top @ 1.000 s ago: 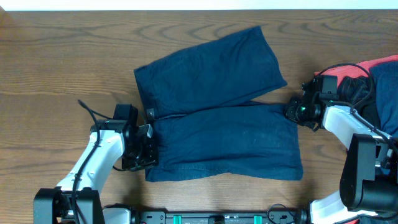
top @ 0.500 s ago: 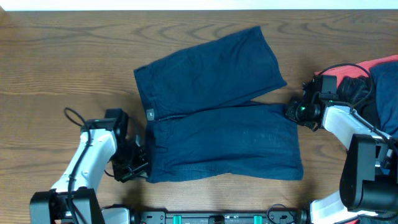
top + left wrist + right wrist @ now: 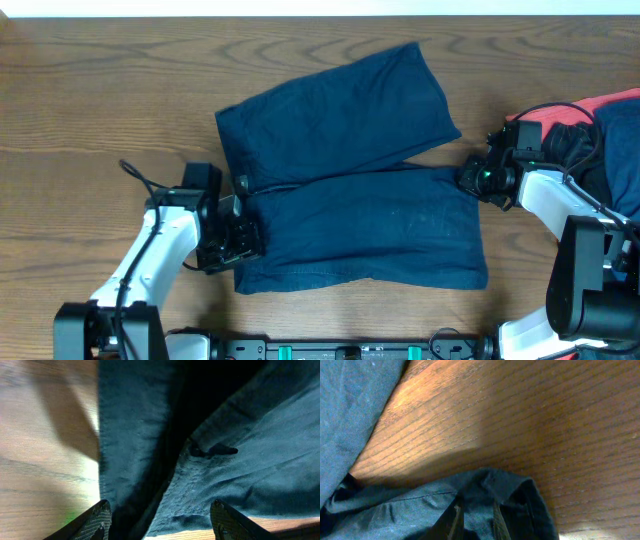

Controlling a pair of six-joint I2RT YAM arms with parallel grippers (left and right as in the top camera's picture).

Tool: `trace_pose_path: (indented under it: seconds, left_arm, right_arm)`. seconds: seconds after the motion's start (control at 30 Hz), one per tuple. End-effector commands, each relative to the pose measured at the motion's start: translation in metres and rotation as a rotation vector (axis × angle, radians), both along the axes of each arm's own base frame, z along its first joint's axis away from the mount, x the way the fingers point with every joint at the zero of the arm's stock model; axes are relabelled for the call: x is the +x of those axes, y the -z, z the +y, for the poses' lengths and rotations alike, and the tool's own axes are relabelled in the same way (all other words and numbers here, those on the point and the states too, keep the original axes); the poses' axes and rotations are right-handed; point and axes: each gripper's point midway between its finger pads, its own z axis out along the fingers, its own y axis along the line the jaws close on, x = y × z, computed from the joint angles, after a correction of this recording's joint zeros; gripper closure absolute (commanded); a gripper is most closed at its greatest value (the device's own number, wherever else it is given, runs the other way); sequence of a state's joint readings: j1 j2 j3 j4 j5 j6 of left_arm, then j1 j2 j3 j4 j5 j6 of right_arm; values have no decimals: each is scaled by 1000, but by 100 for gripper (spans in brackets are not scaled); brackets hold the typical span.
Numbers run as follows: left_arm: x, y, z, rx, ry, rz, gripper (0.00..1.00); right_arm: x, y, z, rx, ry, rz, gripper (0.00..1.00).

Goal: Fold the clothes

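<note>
My overhead camera looks straight down from well above the desk (image 3: 100, 100), wide enough to hold the whole of the shorts (image 3: 350, 130) with wood round them. The left wrist camera sits behind the left end effector (image 3: 161, 519) and aims along its fingers (image 3: 97, 517), which frame the bottom edge. It is very close to the waistband end, so cloth fills most of that view. The right wrist camera looks past the right end effector (image 3: 476, 515) from low over the desk, at a leg's hem corner. Each wrist view shares one small patch with the overhead: the shorts' left end and their right edge.
</note>
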State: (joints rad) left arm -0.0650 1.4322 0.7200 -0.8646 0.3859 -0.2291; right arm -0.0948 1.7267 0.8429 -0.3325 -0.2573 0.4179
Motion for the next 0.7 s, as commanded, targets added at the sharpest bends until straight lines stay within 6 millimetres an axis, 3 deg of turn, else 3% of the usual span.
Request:
trace_pose_path:
  seconds: [0.0,0.07,0.23,0.43,0.57,0.67]
  left_arm:
    - [-5,9,-2,2,34,48,43]
    - [-9,17,-2,3,33,93,52]
    - [-24,20,-17,-96,27,202,94]
    - [-36,-12,11,12,-12,306,94]
    - [-22,-41,20,12,-64,249,94]
    - [-21,-51,23,25,-68,215,94]
  right_arm:
    - [-21,22,-9,-50,33,88,80]
    - [-21,22,-9,-50,33,86,79]
    - [-20,22,-9,-51,33,85,79]
    - [-20,23,-12,-70,40,86,80]
    - [-20,23,-17,-95,48,87,80]
    - [-20,23,-17,-95,48,87,81]
